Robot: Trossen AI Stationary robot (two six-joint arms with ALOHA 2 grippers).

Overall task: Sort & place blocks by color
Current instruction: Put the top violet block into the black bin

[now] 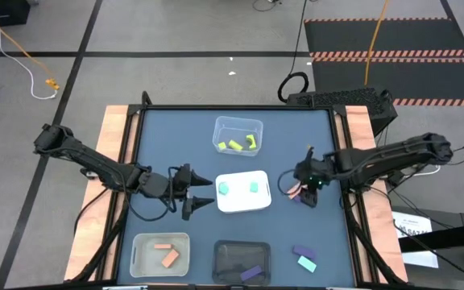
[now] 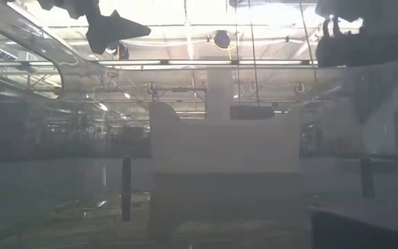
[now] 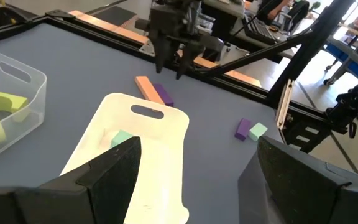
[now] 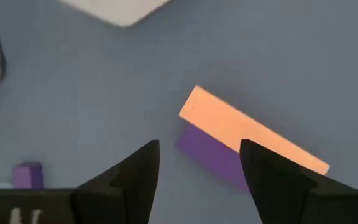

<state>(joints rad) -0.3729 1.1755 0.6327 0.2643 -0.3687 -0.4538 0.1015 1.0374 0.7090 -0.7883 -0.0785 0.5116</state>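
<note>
1. Nearest my side of the bench [image 1: 159, 137], which has a matte blue-grey top and wooden side rails, I see two trays in a row: a clear plastic tray [image 1: 160, 254] with two salmon-orange bars [image 1: 167, 253], a black tray [image 1: 242, 262] with one purple bar [image 1: 250, 273], and beside it on the bare bench a loose purple block [image 1: 304, 253] touching a teal block [image 1: 306, 263].
2. Mid-bench, the glossy white tray [image 1: 242, 192] with rounded corners and a slot handle holds two teal cubes [image 1: 238, 188].
3. My left claw [image 1: 202, 192] hovers just beside that white tray, its dark pointed fingers [image 3: 107, 174] spread wide, holding nothing.
4. My right claw [image 4: 199, 171] hangs on the tray's other side, fingers partly open, directly above a smooth salmon-orange bar [image 4: 253, 138] lying against a purple bar [image 4: 213, 155] on the bench; it grips neither.
5. Farthest, a second clear tray [image 1: 238, 135] holds the yellow-green pieces [image 1: 238, 144], one of them arched.
6. I can read no writing anywhere.
</note>
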